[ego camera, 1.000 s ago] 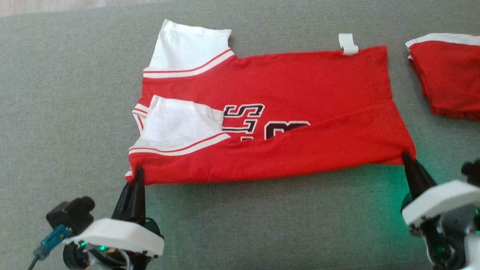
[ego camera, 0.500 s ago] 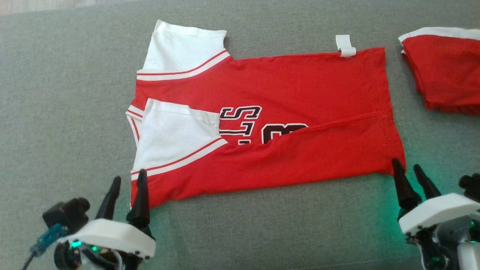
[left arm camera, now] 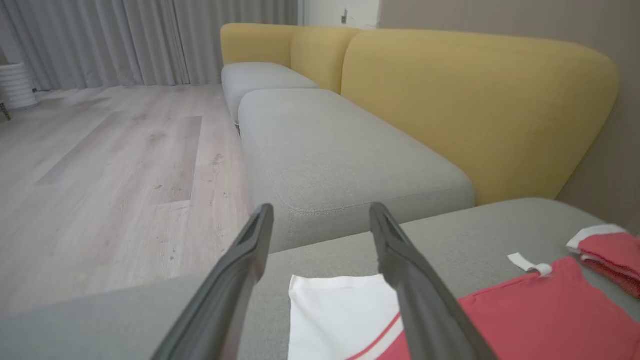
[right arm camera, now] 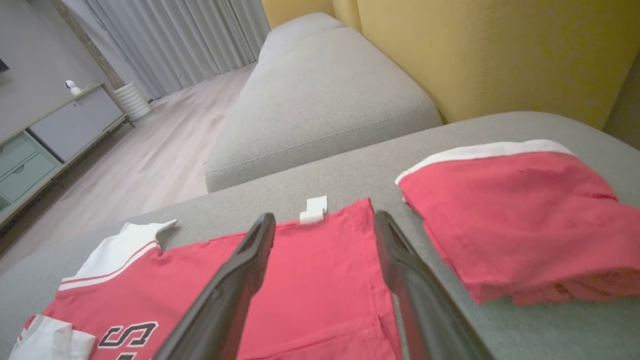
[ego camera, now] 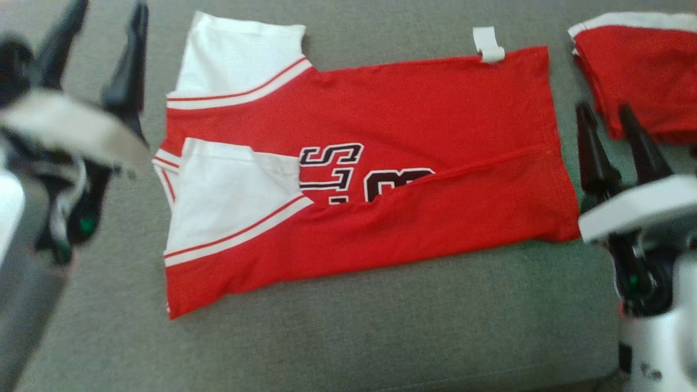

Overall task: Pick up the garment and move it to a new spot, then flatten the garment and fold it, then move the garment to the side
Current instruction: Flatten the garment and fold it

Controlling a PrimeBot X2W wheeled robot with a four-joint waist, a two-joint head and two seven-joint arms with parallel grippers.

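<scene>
The garment (ego camera: 414, 114) is a red jersey with white sleeves and dark lettering. It lies flat on the grey sofa cushion (ego camera: 381, 337), its near long edge folded up over the body. My left gripper (ego camera: 110, 8) hovers open, blurred, off the garment's collar end with nothing between its fingers. My right gripper (ego camera: 604, 108) stands open just beyond the hem end, also empty. The left wrist view looks past my open left gripper (left arm camera: 321, 207) at a white sleeve (left arm camera: 340, 310). In the right wrist view, my open right gripper (right arm camera: 325, 217) is above the red hem (right arm camera: 320, 280).
A second red garment (ego camera: 637, 76), folded with a white band, lies right of the hem, close to my right fingers. A white tag (ego camera: 488, 44) sticks out at the far hem corner. A yellow backrest (left arm camera: 475, 100) rises behind; wooden floor (left arm camera: 100, 165) lies beyond the cushions.
Both grippers went from shut on the garment's near corners to open. They let go and rose away, the left one far up the view. The camera has shifted a little.
</scene>
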